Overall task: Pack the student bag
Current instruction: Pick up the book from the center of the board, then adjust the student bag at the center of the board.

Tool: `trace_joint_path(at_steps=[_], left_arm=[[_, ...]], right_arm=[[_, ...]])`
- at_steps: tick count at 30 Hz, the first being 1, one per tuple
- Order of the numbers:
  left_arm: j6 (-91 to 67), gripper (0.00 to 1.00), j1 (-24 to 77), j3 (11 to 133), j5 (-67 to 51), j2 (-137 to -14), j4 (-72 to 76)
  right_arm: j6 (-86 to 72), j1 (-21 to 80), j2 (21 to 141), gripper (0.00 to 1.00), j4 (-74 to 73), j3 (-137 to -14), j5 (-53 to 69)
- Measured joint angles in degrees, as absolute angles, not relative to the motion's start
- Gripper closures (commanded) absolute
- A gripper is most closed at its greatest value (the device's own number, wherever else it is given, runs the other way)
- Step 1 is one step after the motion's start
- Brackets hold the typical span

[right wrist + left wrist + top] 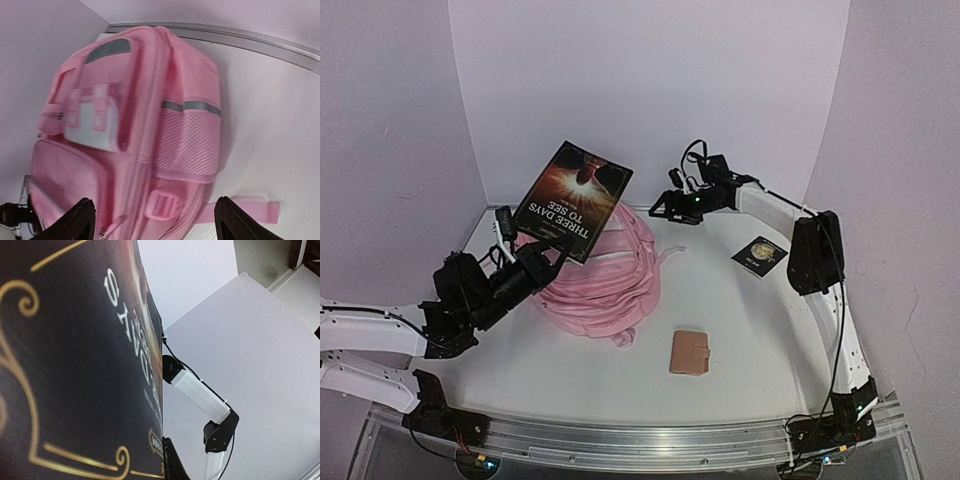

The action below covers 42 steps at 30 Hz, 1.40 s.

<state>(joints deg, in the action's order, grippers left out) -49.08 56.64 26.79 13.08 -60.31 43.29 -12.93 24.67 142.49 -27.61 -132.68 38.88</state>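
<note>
Gripping a lower corner of a dark book (575, 200), the left claw (535, 262) is clamped tight on it and holds it tilted in the air above the left part of the student bag (605, 285); the cover reads "THREE DAYS TO SEE" upside down in the top view and fills most of the left wrist view with its gold scrollwork. The student bag lies slumped toward the back left of the white desk (740, 330), its pink straps trailing off to the right. From the right wrist view its front pockets, a grey stripe and a mesh side pocket show, and the mesh pocket looks flat; whether the main compartment is unzipped cannot be told, and its inside is out of sight. The right claw (665, 210) hangs above the bag's back right side with its jaws spread wide, holding nothing. A small black booklet (760, 255) with a gold emblem lies on the desk near the right arm, and a small tan wallet (689, 352) rests in front of the bag, apart from it.
</note>
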Motion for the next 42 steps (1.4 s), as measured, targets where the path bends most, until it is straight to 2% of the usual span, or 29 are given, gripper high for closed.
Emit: trace_joint_path(at_steps=[7, 16, 17, 22, 23, 29, 42], left_arm=[[-48.4, 1.0, 56.6, 26.8, 13.4, -59.9, 37.8], [-48.4, 1.0, 56.6, 26.8, 13.9, -56.9, 34.5], [-48.4, 1.0, 56.6, 26.8, 14.0, -56.8, 34.4], [-48.5, 1.0, 56.6, 26.8, 14.6, -56.7, 33.0], [-48.5, 1.0, 56.6, 26.8, 14.8, -56.6, 32.5], [-50.3, 1.0, 56.6, 26.8, 16.6, -56.3, 29.6], [-55.4, 1.0, 56.6, 26.2, 19.8, -55.6, 22.3]], right_arm=[[-11.0, 25.2, 155.3, 0.13, -29.6, -143.0, 33.1], [-11.7, 25.9, 161.4, 0.21, -25.6, -147.0, 30.6], [-12.3, 26.0, 161.6, 0.29, -24.8, -147.0, 30.9], [-16.2, 26.1, 162.6, 0.95, -20.2, -147.0, 34.7], [-16.7, 26.1, 162.7, 0.99, -19.7, -147.0, 35.5], [-19.1, 25.6, 161.3, 1.0, -14.7, -142.6, 37.3], [-29.6, 15.9, 141.1, 1.0, -0.5, -104.4, 39.6]])
